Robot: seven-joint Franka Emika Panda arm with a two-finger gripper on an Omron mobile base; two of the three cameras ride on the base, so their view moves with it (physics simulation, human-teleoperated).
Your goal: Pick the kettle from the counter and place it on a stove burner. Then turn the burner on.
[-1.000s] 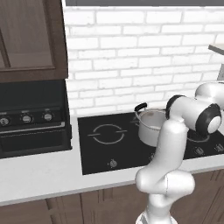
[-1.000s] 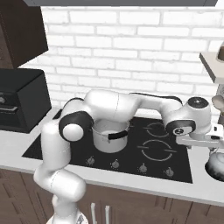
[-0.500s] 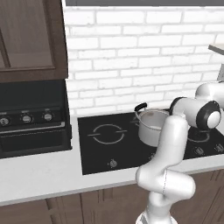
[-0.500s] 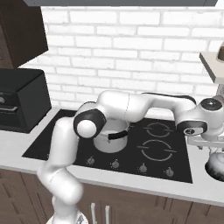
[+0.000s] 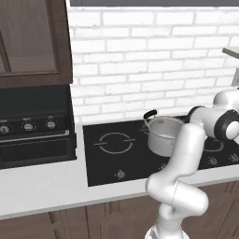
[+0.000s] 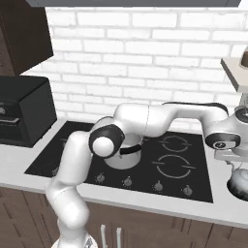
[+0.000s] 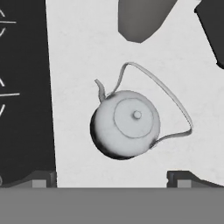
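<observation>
**Claw wide above the kettle, kettle on the worktop**

In the hand view the kettle (image 7: 126,124) sits upright on the pale worktop (image 7: 78,57), near the middle of the picture. Its short spout points to about eleven o'clock, and its thin wire handle arches over toward three o'clock. The claw (image 7: 111,179) stands wide – its two dark tips show at seven and five o'clock, well apart, with nothing between them and clear of the kettle.

The black cooktop (image 7: 24,92) lies at nine o'clock of the kettle, its edge just beside the kettle's body, with white burner marks (image 7: 6,94) on the glass.

In the right base view the arm reaches across the cooktop to the far right – the kettle there is a small rounded shape at the frame's edge (image 6: 240,183), probably partly cut off. A steel pot (image 6: 125,154) stands on the cooktop behind the arm.
</observation>
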